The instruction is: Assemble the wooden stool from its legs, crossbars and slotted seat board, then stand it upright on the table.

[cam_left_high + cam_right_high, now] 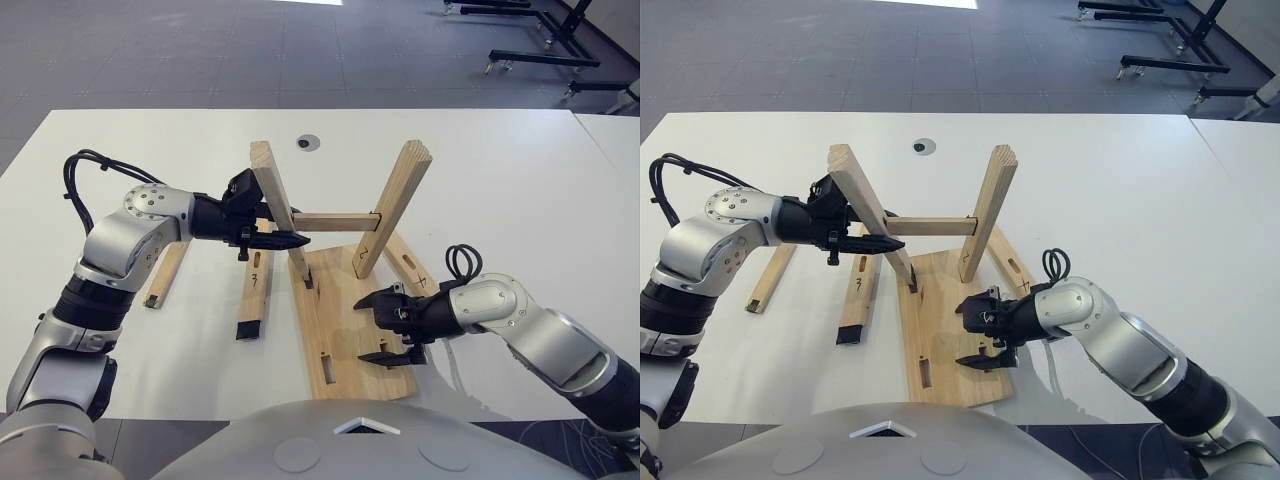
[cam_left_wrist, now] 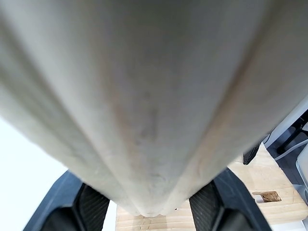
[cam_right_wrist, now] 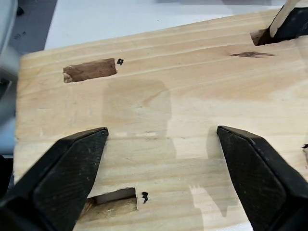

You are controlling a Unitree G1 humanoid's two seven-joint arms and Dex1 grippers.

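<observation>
Grey tiled floor (image 1: 150,50), black wheeled frames (image 1: 545,59)

The two head views are looking forward and down over the white table (image 1: 500,180) from above the robot's arms, far enough back to take in both arms. Sitting side by side, they are sharing nearly the whole scene, with the flat pale wooden slotted seat board (image 1: 335,330) lying toward six o'clock from the table's middle in both. The left wrist camera is looking along the left gripper (image 1: 300,240), very near a slanting pale wooden leg (image 2: 144,96) sitting between its fingers. The right wrist camera is facing down between the spread fingers of the right gripper (image 3: 162,131), close over the seat board, a patch the head views are covering at five o'clock.
</observation>
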